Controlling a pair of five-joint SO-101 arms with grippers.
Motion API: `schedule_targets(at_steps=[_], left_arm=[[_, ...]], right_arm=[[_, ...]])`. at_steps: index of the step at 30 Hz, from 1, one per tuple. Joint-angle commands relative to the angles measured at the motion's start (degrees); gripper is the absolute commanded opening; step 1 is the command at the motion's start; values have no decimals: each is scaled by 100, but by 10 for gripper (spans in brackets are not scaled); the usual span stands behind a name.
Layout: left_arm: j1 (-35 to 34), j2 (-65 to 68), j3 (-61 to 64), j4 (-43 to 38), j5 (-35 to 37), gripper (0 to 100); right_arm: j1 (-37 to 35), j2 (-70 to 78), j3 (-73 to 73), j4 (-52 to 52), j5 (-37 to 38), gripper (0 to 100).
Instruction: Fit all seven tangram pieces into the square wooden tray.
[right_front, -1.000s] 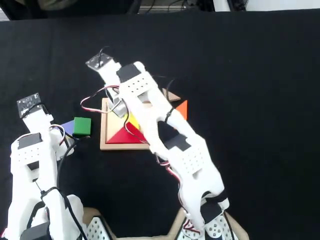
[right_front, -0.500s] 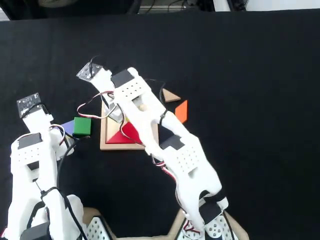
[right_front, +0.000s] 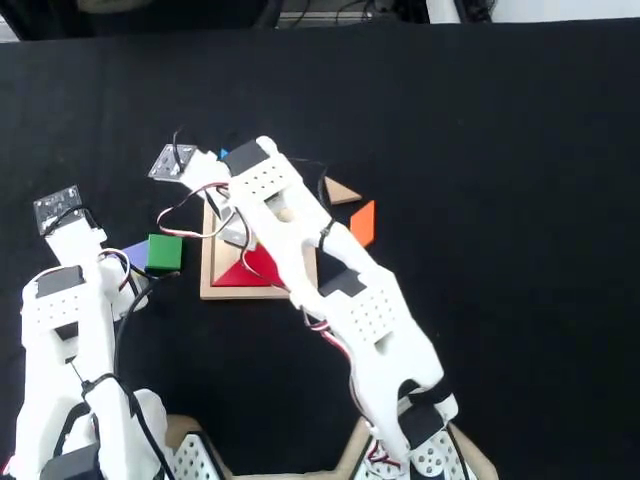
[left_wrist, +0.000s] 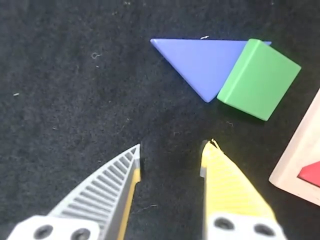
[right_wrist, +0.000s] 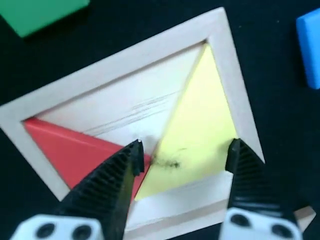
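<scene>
The square wooden tray (right_wrist: 125, 60) holds a red triangle (right_wrist: 75, 145) and a yellow triangle (right_wrist: 200, 125) lying beside it. My right gripper (right_wrist: 185, 145) hangs open just above the yellow triangle's wide end, holding nothing. In the high view the right arm covers most of the tray (right_front: 207, 292), with the red triangle (right_front: 250, 268) showing. My left gripper (left_wrist: 172, 146) is open over bare cloth, a short way from a purple triangle (left_wrist: 200, 62) and a green square (left_wrist: 260, 80) that touch each other.
Left of the tray lie the green square (right_front: 164, 252) and the purple triangle (right_front: 135, 252). An orange piece (right_front: 363, 221) and a tan triangle (right_front: 342, 191) lie to its right. A blue piece (right_wrist: 310, 45) sits just beyond the tray's far edge.
The right arm has turned its gripper over the tray, and its wrist now hides the yellow triangle in the high view. The left arm has stayed still.
</scene>
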Motion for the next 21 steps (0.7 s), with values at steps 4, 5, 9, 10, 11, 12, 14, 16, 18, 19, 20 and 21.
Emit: schedule_targets(at_steps=[4, 5, 9, 10, 11, 12, 14, 16, 18, 19, 20, 21], left_arm=[[84, 0, -242, -88, 79, 202], [84, 0, -242, -88, 79, 202], [84, 0, -242, -88, 79, 202], [84, 0, -242, -88, 79, 202], [84, 0, -242, -88, 79, 202], [84, 0, -242, -88, 79, 202], [84, 0, -242, -88, 79, 202], [84, 0, -242, -88, 70, 202], [84, 0, -242, -88, 70, 202], [84, 0, -242, -88, 70, 202], [84, 0, -242, -88, 70, 202], [84, 0, -242, -88, 62, 202]], right_arm=[[563, 92, -127, 554, 114, 201], [624, 92, -198, 686, 114, 177], [677, 92, -409, 1327, 387, 142], [651, 92, -453, 1433, 440, 142], [607, 92, -462, 1442, 440, 142], [563, 92, -470, 1442, 431, 142], [501, 57, -611, 1415, 264, 142], [492, -4, -910, 1415, -44, 142], [501, -57, -1262, 1424, -422, 142], [501, -66, -1385, 1433, -633, 142], [510, -57, -1481, 1433, -818, 142], [501, -48, -1499, 1442, -932, 144]])
